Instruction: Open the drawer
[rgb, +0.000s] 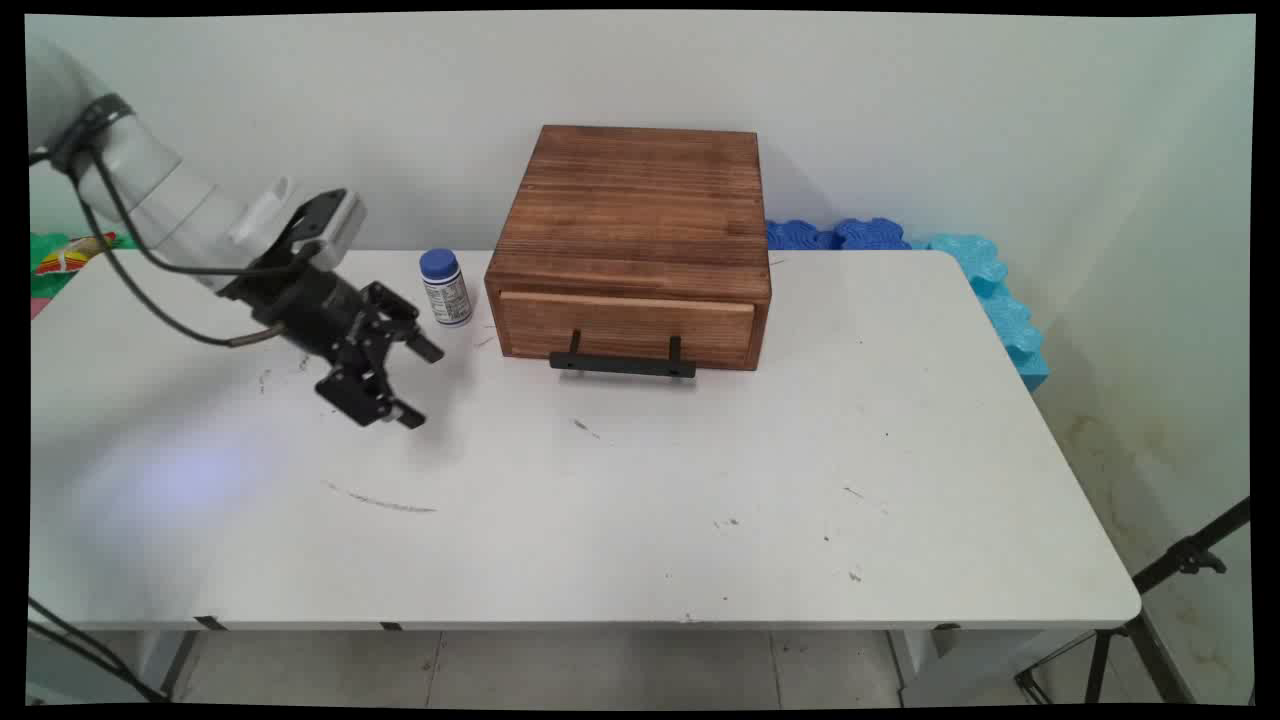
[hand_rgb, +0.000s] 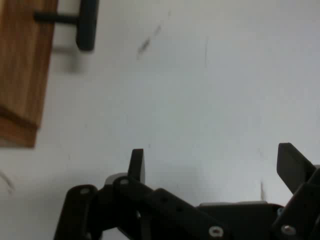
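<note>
- Hovering at centre-left of the main view, the gripper (rgb: 418, 382) hangs over the white surface (rgb: 640, 500) with its fingers (rgb: 425, 350) spread apart and nothing between them.
- Just above and to its right stands a small white bottle with a blue cap (rgb: 445, 288), upright and apart from the gripper; a sideways swing could, I judge, knock it over.
- Right of the bottle sits a wooden drawer box (rgb: 632, 245), drawer shut, its black handle (rgb: 622, 363) projecting forward; a low pass might snag it.
- Looking along the hand view, the gripper (hand_rgb: 215, 167) shows its fingers (hand_rgb: 137, 164) wide open over bare surface (hand_rgb: 210, 100).
- At upper left there, the drawer box (hand_rgb: 22, 70) and its handle (hand_rgb: 85, 25) lie near, so drifting that way risks a bump.
</note>
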